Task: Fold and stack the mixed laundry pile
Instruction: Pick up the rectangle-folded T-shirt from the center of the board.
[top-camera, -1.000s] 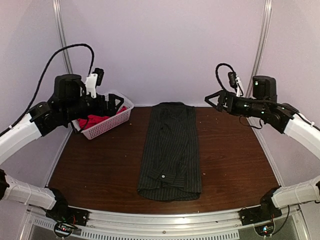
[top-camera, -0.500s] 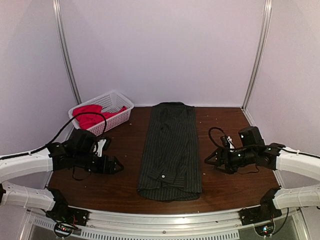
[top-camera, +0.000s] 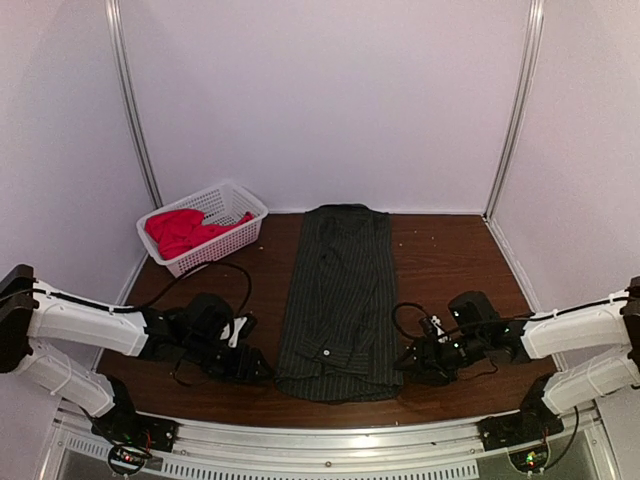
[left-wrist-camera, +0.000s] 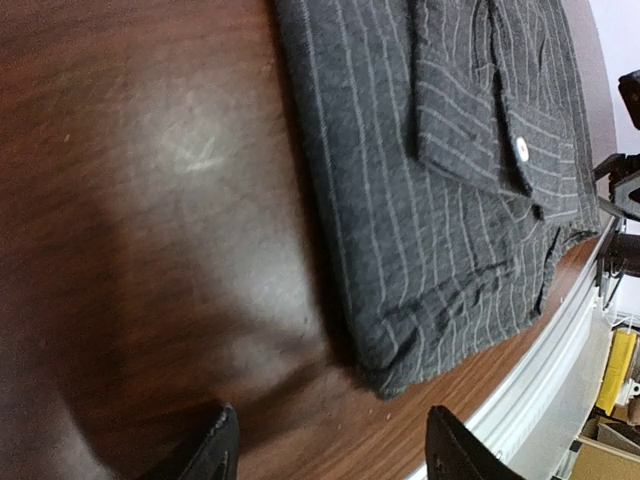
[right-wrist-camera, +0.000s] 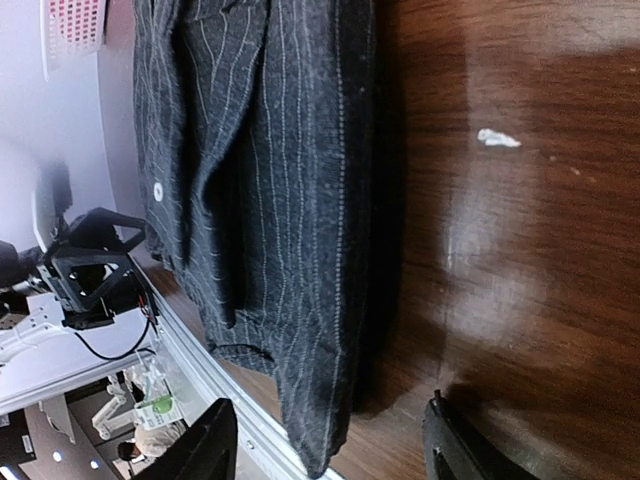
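while the dark pinstriped shirt (top-camera: 340, 300) lies as a long folded strip down the middle of the table (top-camera: 460, 270), collar end far and hem right at the front edge, both arms are down low at its near corners. left tool (top-camera: 262, 367) sits just beside the left corner, jaws apart, nothing in them. right tool (top-camera: 406, 361) mirrors it at the right corner, also parted and empty.

my worry: a pinch that catches only the top layer, so the strip peels open instead of folding over. or one side lifts ahead of the other and skews the lot. that hem is close to the table's lip, too, and a nudge could shove it off.

red t-shirt (top-camera: 180, 230) waits bunched in the white basket (top-camera: 240, 203), far left, well apart. nothing sits between either tool and its corner.
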